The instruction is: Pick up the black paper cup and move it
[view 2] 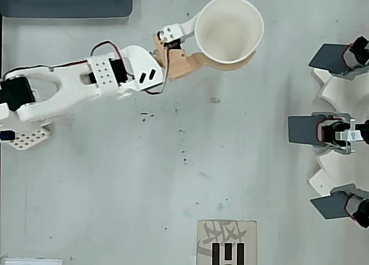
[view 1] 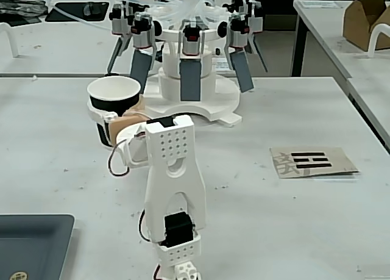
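The black paper cup stands upright with its white inside facing the overhead camera. My gripper is shut on it: a white finger hugs one side and a tan finger wraps the other. In the fixed view the cup sits left of centre, in front of the white machine, with its black wall partly hidden by the fingers. Its base seems slightly off the table, though I cannot be sure.
A white round machine with dark paddles stands just behind the cup. A cardboard card with black bars lies to the right. A dark grey tray sits at the near left corner.
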{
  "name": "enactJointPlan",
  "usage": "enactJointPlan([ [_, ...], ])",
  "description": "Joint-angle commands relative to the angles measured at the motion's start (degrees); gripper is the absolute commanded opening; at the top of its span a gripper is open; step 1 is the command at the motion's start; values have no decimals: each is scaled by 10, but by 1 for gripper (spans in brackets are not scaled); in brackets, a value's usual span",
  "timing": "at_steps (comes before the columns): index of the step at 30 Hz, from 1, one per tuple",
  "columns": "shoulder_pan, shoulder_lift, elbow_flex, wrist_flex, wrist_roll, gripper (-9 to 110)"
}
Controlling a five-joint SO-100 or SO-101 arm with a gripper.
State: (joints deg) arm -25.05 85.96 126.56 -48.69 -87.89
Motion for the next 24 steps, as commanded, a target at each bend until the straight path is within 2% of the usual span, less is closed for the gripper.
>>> enactJointPlan([
  [1,10,60,18,-20,-6,10],
  [24,81,243,238,-65,-49,10],
])
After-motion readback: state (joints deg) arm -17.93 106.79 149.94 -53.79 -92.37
